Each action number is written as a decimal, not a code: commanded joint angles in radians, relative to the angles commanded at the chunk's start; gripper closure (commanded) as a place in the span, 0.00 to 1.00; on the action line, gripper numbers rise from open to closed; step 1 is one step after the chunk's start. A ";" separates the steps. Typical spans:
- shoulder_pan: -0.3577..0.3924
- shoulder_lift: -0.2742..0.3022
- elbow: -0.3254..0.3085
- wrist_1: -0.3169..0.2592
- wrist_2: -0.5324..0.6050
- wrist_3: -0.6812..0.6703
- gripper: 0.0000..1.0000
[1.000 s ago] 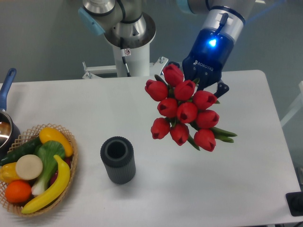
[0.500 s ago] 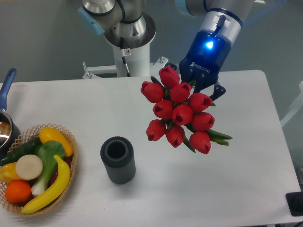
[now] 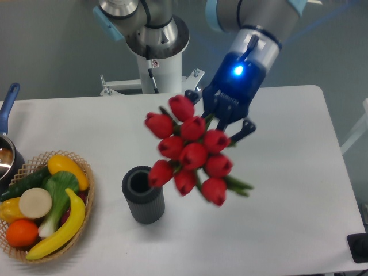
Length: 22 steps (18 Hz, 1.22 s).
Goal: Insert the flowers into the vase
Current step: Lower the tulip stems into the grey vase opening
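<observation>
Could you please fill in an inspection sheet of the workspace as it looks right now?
Surface: white table, bare on the right half.
Job's things: red tulip flowers held in the air, their lowest-left bud overlapping the rim of the dark grey ribbed vase; vase upright, mouth empty.
Clutter: wicker basket of fruit and vegetables at the left front; a pot with a blue handle at the left edge.
Gripper: gripper shut on the flowers' stems, blue light lit on its body.
Cables: a dark cable by the arm base behind the table.
Surroundings: arm base column behind the table; a dark object at the lower right corner.
</observation>
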 joint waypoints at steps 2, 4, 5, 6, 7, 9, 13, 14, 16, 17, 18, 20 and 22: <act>-0.011 -0.012 -0.001 0.002 -0.073 0.003 0.70; -0.008 -0.014 -0.012 0.002 -0.159 0.003 0.70; -0.006 -0.012 -0.020 0.002 -0.181 0.003 0.70; -0.006 -0.012 -0.029 0.003 -0.192 0.005 0.70; -0.008 -0.012 -0.037 0.005 -0.206 0.011 0.70; -0.012 -0.026 -0.040 0.005 -0.233 0.046 0.70; -0.012 -0.032 -0.095 0.006 -0.366 0.165 0.70; -0.009 -0.032 -0.115 0.006 -0.408 0.201 0.70; -0.006 -0.035 -0.155 0.006 -0.472 0.244 0.70; -0.008 -0.035 -0.181 0.006 -0.480 0.268 0.70; -0.009 -0.035 -0.198 0.006 -0.485 0.305 0.70; -0.011 -0.034 -0.215 0.006 -0.526 0.342 0.70; -0.009 -0.035 -0.219 0.005 -0.571 0.342 0.70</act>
